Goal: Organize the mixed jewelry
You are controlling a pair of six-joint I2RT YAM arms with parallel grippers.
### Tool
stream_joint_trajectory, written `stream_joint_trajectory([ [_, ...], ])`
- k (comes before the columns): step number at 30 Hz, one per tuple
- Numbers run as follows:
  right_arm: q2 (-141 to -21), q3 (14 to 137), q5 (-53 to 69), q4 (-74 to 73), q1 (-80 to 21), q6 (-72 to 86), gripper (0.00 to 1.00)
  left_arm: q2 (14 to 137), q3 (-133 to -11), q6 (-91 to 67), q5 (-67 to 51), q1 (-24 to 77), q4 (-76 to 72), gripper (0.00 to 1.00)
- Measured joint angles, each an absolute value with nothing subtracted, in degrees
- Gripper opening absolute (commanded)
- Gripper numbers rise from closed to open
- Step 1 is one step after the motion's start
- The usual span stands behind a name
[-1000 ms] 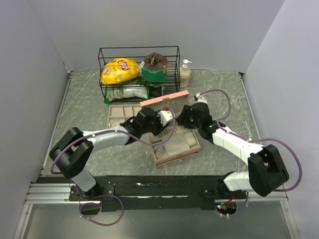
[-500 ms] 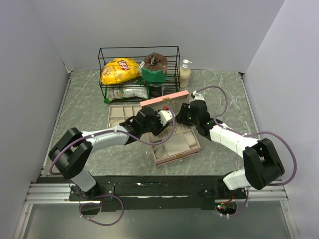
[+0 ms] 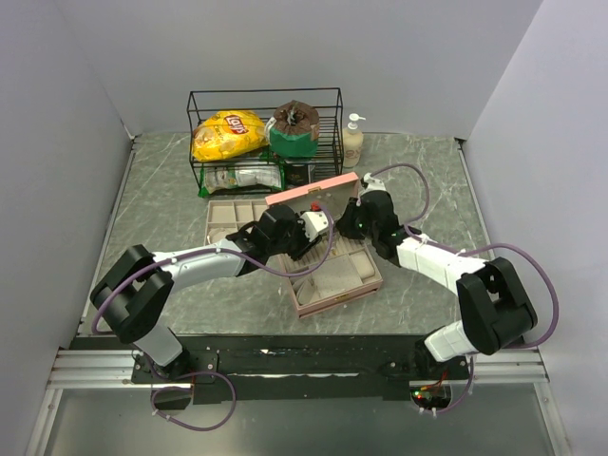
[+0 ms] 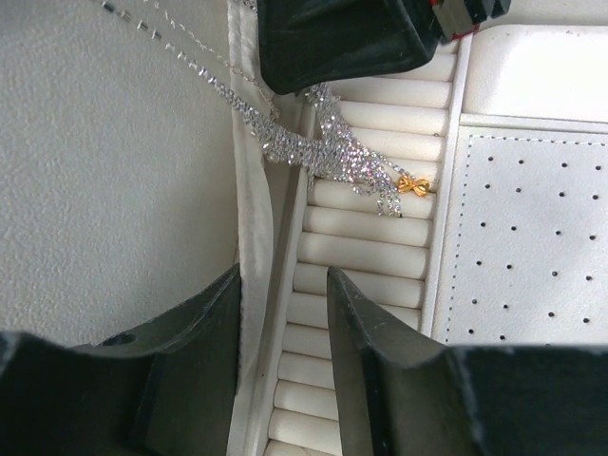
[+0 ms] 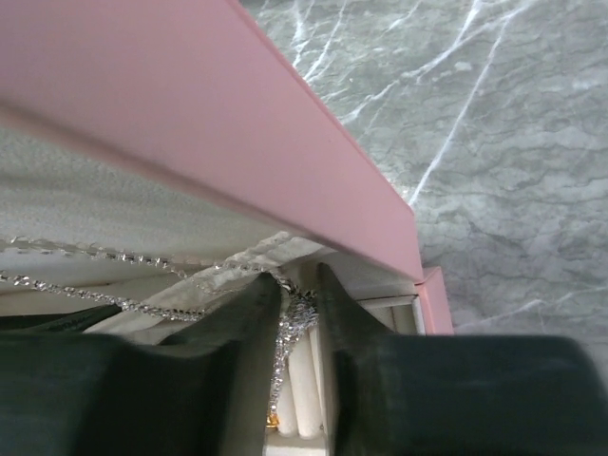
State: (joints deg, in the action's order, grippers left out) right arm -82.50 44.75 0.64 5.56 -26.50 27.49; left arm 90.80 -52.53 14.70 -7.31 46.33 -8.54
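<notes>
The left gripper (image 4: pixel 282 285) hangs empty with its fingers apart, straddling the seam between the lid lining and the ring rolls at the back edge of the pink box (image 3: pixel 330 298). The hazard on that side is plain: if it closes or drops here, it is likely to nip the lining or the ring rolls (image 4: pixel 370 256) rather than any jewelry, and it could shove the box. Just beyond its tips the silver chain (image 4: pixel 318 152) lies heaped across the upper rolls, with a small gold bow-shaped piece (image 4: pixel 411 185) at the heap's right end and one strand running off up the lid lining (image 4: pixel 114 171). A pull on the chain may drag the gold piece along, or snag that strand at the seam between lid and box and tighten the tangle. The right gripper (image 5: pixel 297 285) looks clamped on a bunch of that chain, fingers nearly together, at the box's back corner under the pink lid (image 5: pixel 237 123). So thin a thing could slip free on a lift, and the fingers sit close enough to the lid to knock it. As for pose, the left arm reaches in low from the left, its wrist looking down along the rolls. The right arm stretches in from the right with its wrist pitched down. The two grippers sit near each other over the same corner, so a collision is a further risk.
</notes>
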Motion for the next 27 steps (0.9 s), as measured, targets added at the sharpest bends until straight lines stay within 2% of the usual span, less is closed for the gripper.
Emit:
stream_joint_trajectory([
  [4,-82.48,44.14,1.91,6.55,-26.48,27.51,0.04,90.8,-52.53,14.7,-7.31,46.33,-8.49,0.42],
  [6,-82.39,43.77,2.39,7.07,-26.46,27.51,0.0,90.8,-52.53,14.7,-7.31,46.33,-8.47,0.42],
  [27,-74.37,42.74,6.68,8.4,-26.46,33.32,0.0,90.8,-53.1,14.68,-7.7,46.33,-7.16,0.35],
])
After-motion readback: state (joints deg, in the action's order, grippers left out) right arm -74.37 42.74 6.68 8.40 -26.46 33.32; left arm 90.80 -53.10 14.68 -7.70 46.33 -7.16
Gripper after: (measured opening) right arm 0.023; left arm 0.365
